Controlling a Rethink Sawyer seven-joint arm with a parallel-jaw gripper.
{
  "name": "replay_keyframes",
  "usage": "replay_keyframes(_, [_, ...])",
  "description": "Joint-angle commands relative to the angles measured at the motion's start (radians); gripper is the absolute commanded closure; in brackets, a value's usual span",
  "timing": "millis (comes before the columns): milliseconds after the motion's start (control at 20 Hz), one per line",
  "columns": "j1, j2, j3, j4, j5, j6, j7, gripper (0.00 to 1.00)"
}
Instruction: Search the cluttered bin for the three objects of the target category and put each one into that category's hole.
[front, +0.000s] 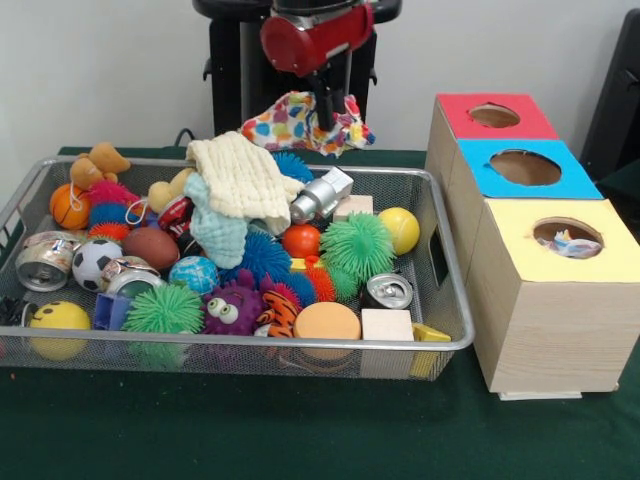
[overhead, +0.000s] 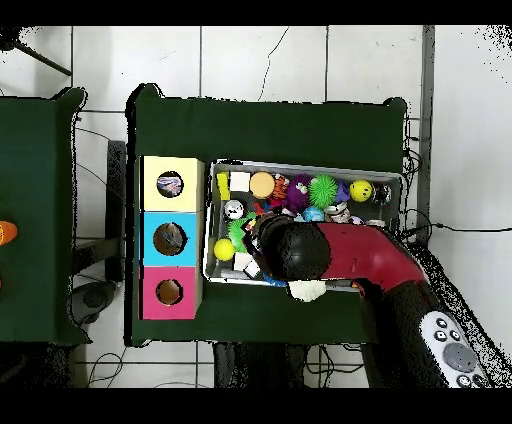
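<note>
My gripper (front: 326, 118) hangs above the back rim of the wire bin (front: 452, 300), shut on a polka-dot cloth (front: 288, 124) that droops on both sides of it. In the bin lie a cream knitted cloth (front: 242, 176) and a pale mint cloth (front: 216, 232) under it. To the right stands a wooden box with a red top (front: 455, 118), a blue top (front: 480, 172) and a yellow top (front: 510, 250), each with a round hole. A bit of cloth (front: 570, 243) shows inside the yellow hole. In the overhead view the arm (overhead: 350, 255) covers the gripper and part of the bin.
The bin is crowded with spiky rubber balls (front: 357, 245), a yellow ball (front: 400, 229), crushed cans (front: 388, 291), wooden blocks (front: 387, 325), a silver flask (front: 320, 195), a soccer ball (front: 95, 262), a basketball (front: 68, 208) and plush toys (front: 97, 162). A green cloth covers the table (front: 300, 420).
</note>
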Motion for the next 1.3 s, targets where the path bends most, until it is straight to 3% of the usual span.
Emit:
replay_keyframes(50, [0.084,0.086,-0.106,0.087,0.074,-0.134,0.398,1.00])
replay_keyframes(400, [0.229,0.149,-0.173,0.072,0.140,-0.252,0.510,1.00])
replay_keyframes(750, [0.400,0.192,-0.253,0.000,0.216,-0.276,0.599,1.00])
replay_keyframes(950, [0.507,0.173,-0.308,-0.054,0.283,-0.207,0.665,1.00])
replay_keyframes(1150, [0.591,0.080,-0.374,-0.117,0.324,-0.005,0.730,1.00])
replay_keyframes(1300, [0.621,0.080,-0.409,-0.177,0.331,0.076,0.747,1.00])
